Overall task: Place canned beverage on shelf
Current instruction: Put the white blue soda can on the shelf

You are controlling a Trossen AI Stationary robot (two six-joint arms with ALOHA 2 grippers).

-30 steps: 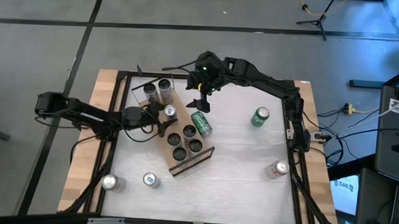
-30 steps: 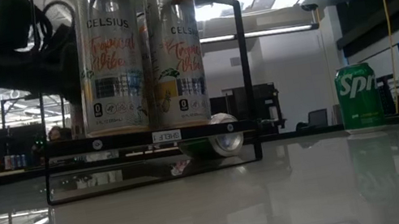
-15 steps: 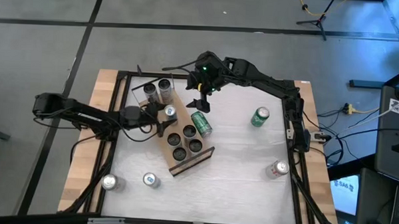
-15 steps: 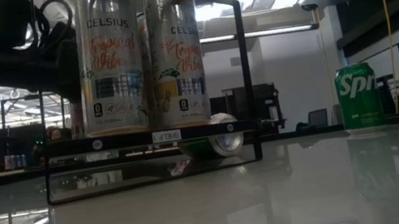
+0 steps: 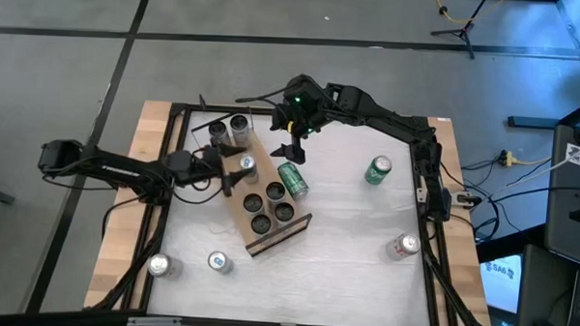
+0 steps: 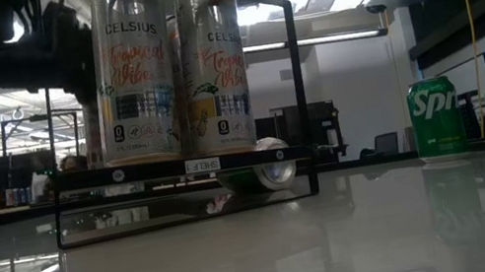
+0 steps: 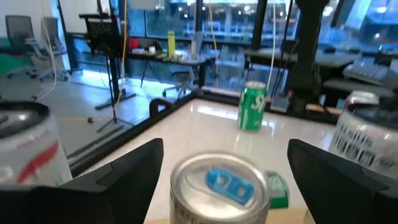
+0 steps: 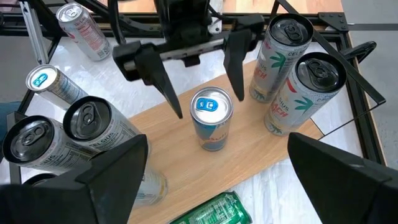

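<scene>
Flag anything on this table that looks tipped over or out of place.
One green can lies on its side against the shelf edge, below the right end effector. Every other can stands upright, including the blue-tabbed can between the left end effector's open fingers.

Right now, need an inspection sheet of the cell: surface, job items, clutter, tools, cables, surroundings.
Surface: white table, wood side strips, dark frame.
Job items: shelf lies diagonal, holding two tall cans, a blue-top can and four dark-top cans.
Clutter: green can on its side by the shelf; upright green can; three silver cans near the table's edges.
Tools: left tool open, straddling the blue-top can without touching; right tool open, above the shelf's far end.
Cables: on the floor, right of the table.
Surroundings: desks and chairs; no people seen.
</scene>
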